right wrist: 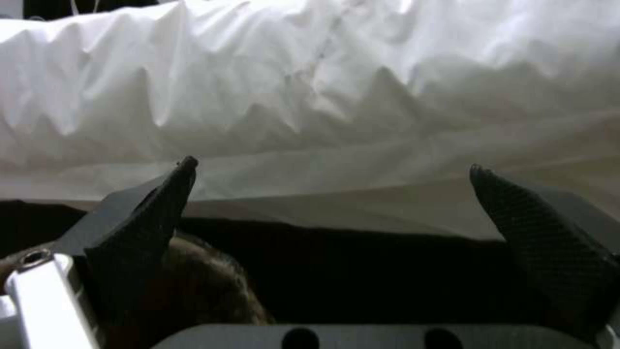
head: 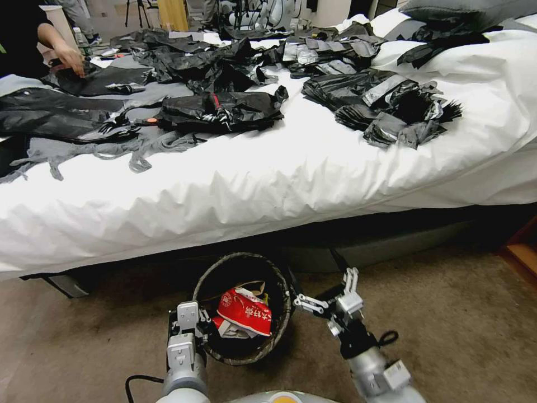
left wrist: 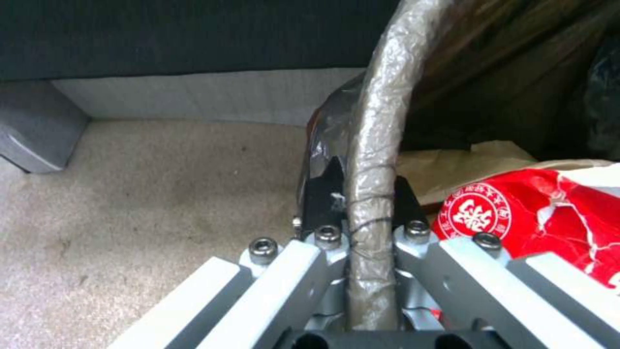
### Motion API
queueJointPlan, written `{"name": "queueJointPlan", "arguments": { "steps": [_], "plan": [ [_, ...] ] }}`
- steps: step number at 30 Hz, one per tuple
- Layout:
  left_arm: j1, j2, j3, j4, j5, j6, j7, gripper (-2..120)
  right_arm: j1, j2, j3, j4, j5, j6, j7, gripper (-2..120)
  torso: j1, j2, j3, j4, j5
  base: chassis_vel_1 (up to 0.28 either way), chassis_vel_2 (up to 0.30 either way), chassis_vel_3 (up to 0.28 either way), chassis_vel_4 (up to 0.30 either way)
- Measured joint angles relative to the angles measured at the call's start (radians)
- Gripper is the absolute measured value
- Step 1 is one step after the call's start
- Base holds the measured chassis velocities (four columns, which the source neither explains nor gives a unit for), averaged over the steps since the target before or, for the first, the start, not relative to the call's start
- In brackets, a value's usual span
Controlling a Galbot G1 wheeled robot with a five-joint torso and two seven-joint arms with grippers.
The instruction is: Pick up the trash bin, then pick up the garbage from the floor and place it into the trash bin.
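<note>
The trash bin (head: 240,257) is round with a dark bag liner folded over its rim, and it sits low over the carpet just in front of the bed. Inside lie garbage pieces: a red-and-white wrapper (head: 246,313) and a tan paper bag (left wrist: 452,165). My left gripper (head: 202,329) is shut on the bin's near-left rim; the left wrist view shows its fingers (left wrist: 326,189) clamping the liner-wrapped rim (left wrist: 375,145), with the red wrapper (left wrist: 517,213) beside them. My right gripper (head: 324,288) stands open just right of the bin with nothing in it, and its fingertips (right wrist: 174,194) are spread wide toward the bed.
A bed with a white sheet (head: 268,179) spans the view, strewn with black and grey plastic sheets (head: 218,109). A person's hand (head: 70,59) rests on the bed at far left. Beige carpet (head: 458,336) lies open to the right, with a wooden edge (head: 523,252) beyond.
</note>
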Motion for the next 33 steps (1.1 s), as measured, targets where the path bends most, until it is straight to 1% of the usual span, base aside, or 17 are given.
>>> {"name": "queueJointPlan", "arguments": {
  "steps": [15,20,33],
  "plan": [
    [0.024,0.002,-0.004,-0.029,-0.006,0.002,-0.002,0,0.038,-0.004,0.018,-0.026,0.012,0.003,0.008,100,0.0,0.0,0.0,0.0001,0.0001,0.007,0.007,0.006,0.007],
    [0.027,0.003,-0.004,-0.03,-0.003,0.002,-0.002,0,0.048,0.002,0.019,-0.025,0.013,0.001,0.027,100,0.0,0.0,0.0,0.0001,0.0001,0.072,0.066,0.058,0.058],
    [0.038,0.001,-0.006,-0.031,0.006,-0.001,0.0,0,0.063,0.002,0.033,-0.014,0.021,0.001,0.031,100,0.0,0.0,0.0,0.0002,0.0,0.103,0.102,0.102,0.092]
  ]
}}
